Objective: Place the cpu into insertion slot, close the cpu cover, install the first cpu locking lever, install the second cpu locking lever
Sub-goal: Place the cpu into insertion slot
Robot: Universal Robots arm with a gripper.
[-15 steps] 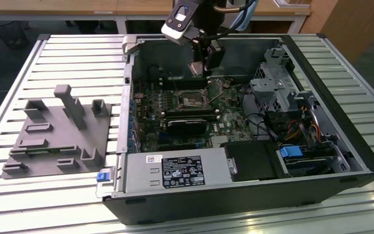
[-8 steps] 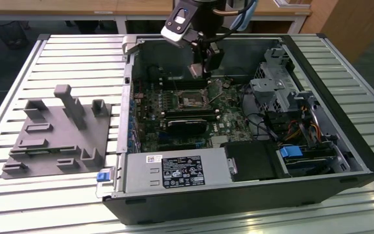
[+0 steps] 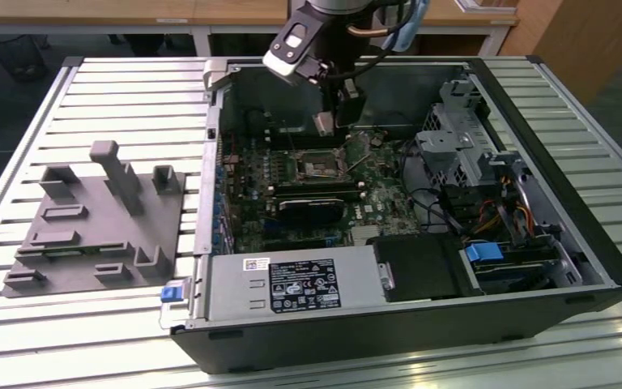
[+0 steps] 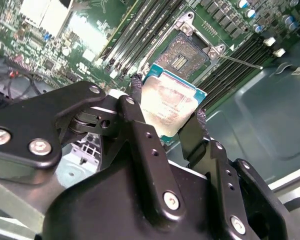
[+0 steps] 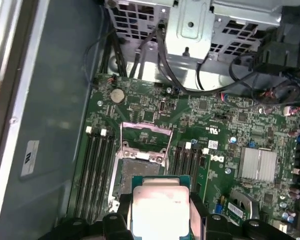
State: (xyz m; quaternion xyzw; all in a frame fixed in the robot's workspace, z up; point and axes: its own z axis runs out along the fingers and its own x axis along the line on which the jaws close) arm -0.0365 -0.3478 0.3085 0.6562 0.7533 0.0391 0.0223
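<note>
Cpu (image 4: pixel 172 106) in end effector (image 4: pixel 167 101), nr open insertion slot (image 4: pixel 181 54).

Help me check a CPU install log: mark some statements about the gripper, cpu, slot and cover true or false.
1. The gripper holds the cpu between its fingers. True.
2. The cpu is seated in the insertion slot. False: the slot is empty; the cpu hangs in the gripper, off the board.
3. The cpu cover is shut over the slot. False: it stands swung open.
4. The computer case lies open on a slatted table. True.
</note>
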